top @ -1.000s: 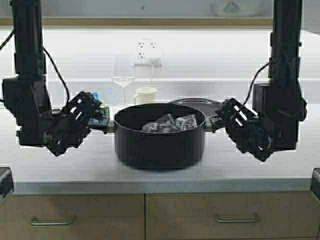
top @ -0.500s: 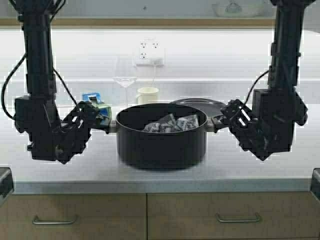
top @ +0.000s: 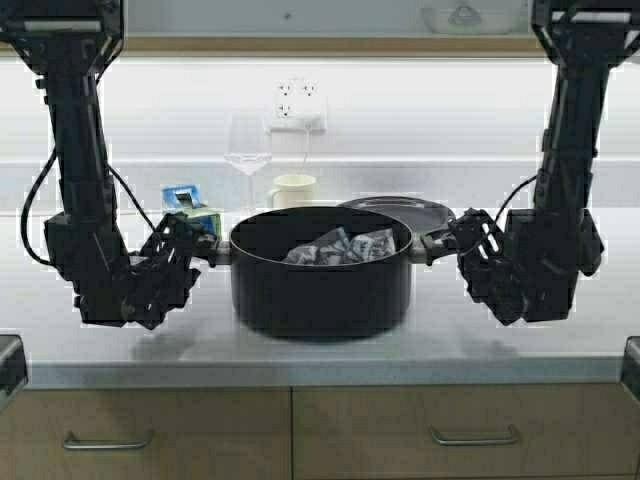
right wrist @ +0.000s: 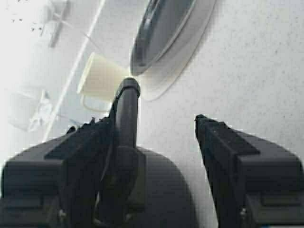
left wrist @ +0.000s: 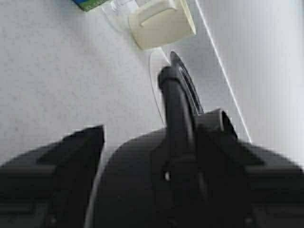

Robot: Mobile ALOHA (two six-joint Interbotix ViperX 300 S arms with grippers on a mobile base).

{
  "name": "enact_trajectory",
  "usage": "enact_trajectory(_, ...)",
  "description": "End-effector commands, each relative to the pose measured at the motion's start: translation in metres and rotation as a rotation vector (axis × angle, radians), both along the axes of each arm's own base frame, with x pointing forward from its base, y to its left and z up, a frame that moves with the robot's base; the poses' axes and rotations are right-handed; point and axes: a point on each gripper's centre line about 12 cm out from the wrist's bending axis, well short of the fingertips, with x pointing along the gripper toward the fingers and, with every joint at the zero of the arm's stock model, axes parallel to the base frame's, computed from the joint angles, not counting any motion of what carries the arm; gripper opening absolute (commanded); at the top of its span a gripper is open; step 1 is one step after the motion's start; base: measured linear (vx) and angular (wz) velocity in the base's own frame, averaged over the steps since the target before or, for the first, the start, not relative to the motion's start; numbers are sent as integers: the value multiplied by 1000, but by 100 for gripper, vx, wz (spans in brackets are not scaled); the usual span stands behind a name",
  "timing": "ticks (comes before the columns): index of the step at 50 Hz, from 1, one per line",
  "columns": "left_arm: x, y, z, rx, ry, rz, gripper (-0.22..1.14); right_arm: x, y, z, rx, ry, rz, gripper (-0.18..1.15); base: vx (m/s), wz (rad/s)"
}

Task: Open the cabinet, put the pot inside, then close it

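The pot sits on the counter near its front edge, midway along. The left pincer and right pincer sit at its two side handles, fingers apart around each loop, neither clamped. A mug and a glass stand behind, toward the back edge.

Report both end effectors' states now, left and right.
Left end effector: open, fingers either side of the pot's left handle, not clamped.
Right end effector: open, straddling the pot's right handle.
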Motion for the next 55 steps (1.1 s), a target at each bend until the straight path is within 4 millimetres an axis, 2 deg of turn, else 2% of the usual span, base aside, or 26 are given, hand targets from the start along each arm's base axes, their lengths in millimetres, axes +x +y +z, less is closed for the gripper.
enact_trajectory(1, 21, 4, 9, 2, -29, -9, 92, 20, 0, 8, 34, -53, 31, 90, 0, 0)
enact_trajectory(6, 28, 9, 6, 5, -29, -5, 92, 31, -3, 6, 64, -62, 57, 90, 0, 0)
enact_trajectory(13, 31, 5, -1, 13, -25, -33, 92, 42, -9, 3, 98, -67, 85, 90, 0, 0)
enact_trajectory(20, 27, 6, -3, 13, -12, -34, 92, 39, -9, -2, 113, -49, 127, 89, 0, 0)
enact_trajectory(25, 26, 8, -1, 15, -11, -25, 86, 35, -7, -5, 111, -37, 148, 85, 0, 0)
enact_trajectory(30, 24, 8, -1, 16, -5, -26, 65, 30, -6, -7, 111, -20, 159, 65, 0, 0)
enact_trajectory(37, 20, 9, -4, 16, 9, -20, 10, 22, -8, -6, 116, -5, 154, 15, 0, 0)
enact_trajectory(39, 19, 10, -4, 17, 15, -13, -3, 20, -7, -5, 113, -11, 156, 2, 0, 0)
enact_trajectory(41, 17, 11, -4, 18, 20, -5, -10, 17, -8, -4, 123, -12, 153, -4, 0, 0)
enact_trajectory(48, 10, 14, -2, 23, 32, 3, 5, 10, -10, 3, 132, -37, 155, 8, 0, 0)
enact_trajectory(55, 1, 15, 13, 43, -3, 1, 2, 1, -10, 19, 144, -73, 161, 7, 0, 0)
